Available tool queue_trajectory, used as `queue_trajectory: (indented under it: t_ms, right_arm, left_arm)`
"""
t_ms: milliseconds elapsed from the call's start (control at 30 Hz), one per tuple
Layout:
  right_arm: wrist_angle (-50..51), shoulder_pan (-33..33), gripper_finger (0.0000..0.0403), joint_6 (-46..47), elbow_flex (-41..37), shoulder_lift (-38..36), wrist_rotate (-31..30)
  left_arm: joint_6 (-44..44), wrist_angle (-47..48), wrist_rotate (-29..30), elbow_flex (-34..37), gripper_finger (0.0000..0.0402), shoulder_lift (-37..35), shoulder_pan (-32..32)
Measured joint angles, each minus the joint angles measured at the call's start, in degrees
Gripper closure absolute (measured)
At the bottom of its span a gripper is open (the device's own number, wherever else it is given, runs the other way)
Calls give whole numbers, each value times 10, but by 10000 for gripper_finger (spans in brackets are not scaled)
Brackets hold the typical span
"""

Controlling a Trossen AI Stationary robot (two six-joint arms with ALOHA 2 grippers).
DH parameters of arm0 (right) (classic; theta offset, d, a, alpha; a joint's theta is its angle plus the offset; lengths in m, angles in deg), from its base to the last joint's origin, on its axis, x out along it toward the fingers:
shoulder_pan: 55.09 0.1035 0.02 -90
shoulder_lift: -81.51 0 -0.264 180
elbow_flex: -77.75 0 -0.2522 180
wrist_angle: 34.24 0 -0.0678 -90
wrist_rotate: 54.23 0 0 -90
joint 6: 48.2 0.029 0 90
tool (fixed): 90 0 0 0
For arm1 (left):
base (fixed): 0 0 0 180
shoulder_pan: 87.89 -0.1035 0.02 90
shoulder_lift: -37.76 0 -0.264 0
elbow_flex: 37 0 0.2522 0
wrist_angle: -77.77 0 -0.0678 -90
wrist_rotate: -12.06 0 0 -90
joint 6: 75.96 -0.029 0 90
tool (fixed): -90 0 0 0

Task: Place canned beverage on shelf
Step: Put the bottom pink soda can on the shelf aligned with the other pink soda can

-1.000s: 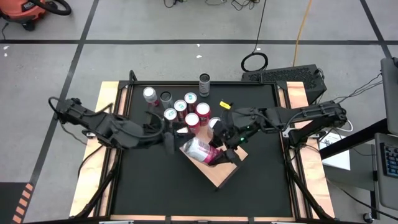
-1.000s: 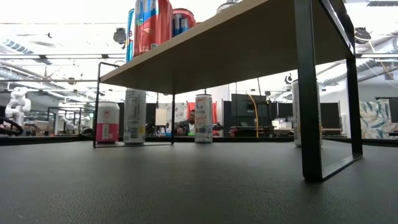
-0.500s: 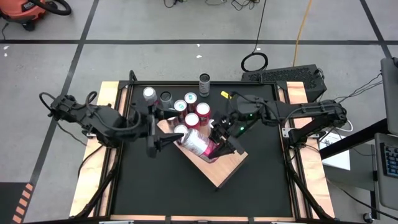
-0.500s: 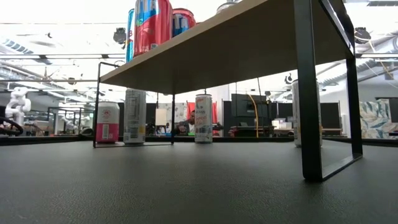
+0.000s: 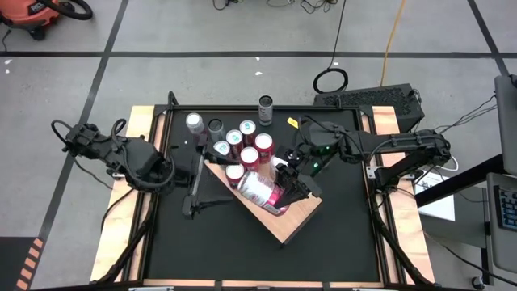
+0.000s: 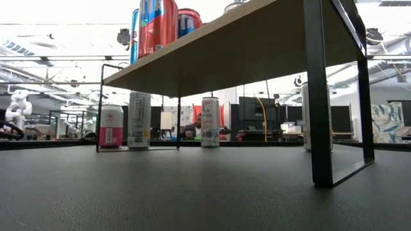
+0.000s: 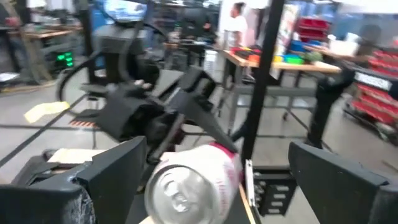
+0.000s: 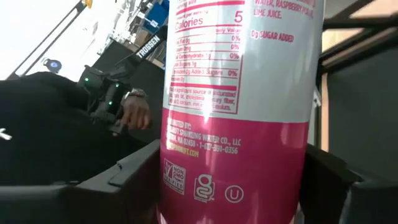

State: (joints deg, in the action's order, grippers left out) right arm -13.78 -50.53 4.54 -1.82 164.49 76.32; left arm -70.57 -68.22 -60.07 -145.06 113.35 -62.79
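A white and pink can (image 5: 260, 191) lies on its side over the pale wooden shelf (image 5: 284, 222), and my right gripper (image 5: 289, 189) is shut on it. The can fills the right wrist view (image 8: 239, 93). Its silver top (image 7: 180, 190) points at my left gripper (image 5: 200, 186), which is open wide and empty, a little to the can's left. Two red cans (image 5: 257, 150) stand on the shelf's far end and also show in the low view (image 6: 157, 25). My right gripper pinches the can's pink bottom part (image 8: 236, 168) between its two fingers (image 8: 124, 180), which lie across the can. The fingers come from the table's right side. The can lies roughly level over the shelf; I cannot tell whether it rests on the wood.
Several more cans (image 5: 226, 139) stand close together by the shelf's far end, and single cans (image 5: 194, 122) (image 5: 265, 108) stand near the table's far edge. The shelf stands on black metal legs (image 6: 319, 96), with cans (image 6: 139, 120) on the table behind it.
My left gripper has drawn back from the can toward the table's left edge and a little toward the near edge. The can stays in my right gripper over the shelf.
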Motion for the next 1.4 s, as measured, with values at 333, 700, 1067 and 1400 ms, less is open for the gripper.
queue_trajectory:
  t_ms: [333,700,1067,1400]
  right_arm:
    - [-1,0,128,40,0,0,2]
    - [0,0,128,53,0,0,2]
    - [4,1,128,53,0,0,0]
    - [5,1,128,43,0,0,5]
  left_arm:
    - [-54,59,-85,0,8,3,-34]
    - [-109,57,-169,0,8,28,-75]
    - [-119,59,-210,0,9,53,-98]
    - [-120,58,-215,0,72,62,-101]
